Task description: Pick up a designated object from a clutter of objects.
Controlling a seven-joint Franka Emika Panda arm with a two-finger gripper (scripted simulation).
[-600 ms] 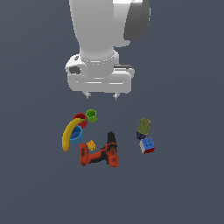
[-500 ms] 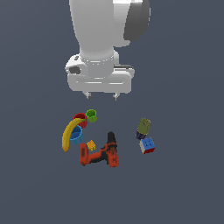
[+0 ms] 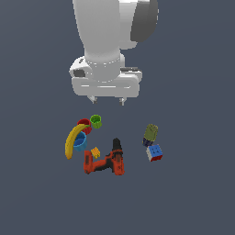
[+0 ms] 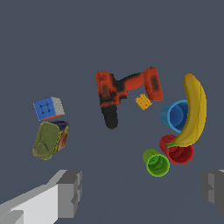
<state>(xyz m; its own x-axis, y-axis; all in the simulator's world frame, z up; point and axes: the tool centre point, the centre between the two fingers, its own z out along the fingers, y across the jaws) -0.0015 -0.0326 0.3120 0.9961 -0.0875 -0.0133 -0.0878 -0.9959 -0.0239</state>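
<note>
The red-orange and black toy drill (image 3: 108, 160) lies on its side on the dark floor, the largest item of the clutter; it also shows in the wrist view (image 4: 122, 92). My gripper (image 3: 108, 100) hangs well above and behind the clutter, open and empty, its two fingertips (image 3: 122, 102) pointing down. In the wrist view the finger pads (image 4: 70, 192) stand wide apart, with the drill far beyond them. Around the drill lie a yellow banana (image 3: 72, 140), a red cup (image 3: 84, 125), a green cup (image 3: 96, 121), a blue cup (image 3: 80, 142) and a tiny yellow block (image 3: 95, 152).
An olive-green can (image 3: 150, 134) and a multicoloured cube (image 3: 154, 152) lie toward the exterior view's right of the drill, apart from it. In the wrist view the can (image 4: 49, 140) and cube (image 4: 48, 108) sit together. The floor is plain dark grey.
</note>
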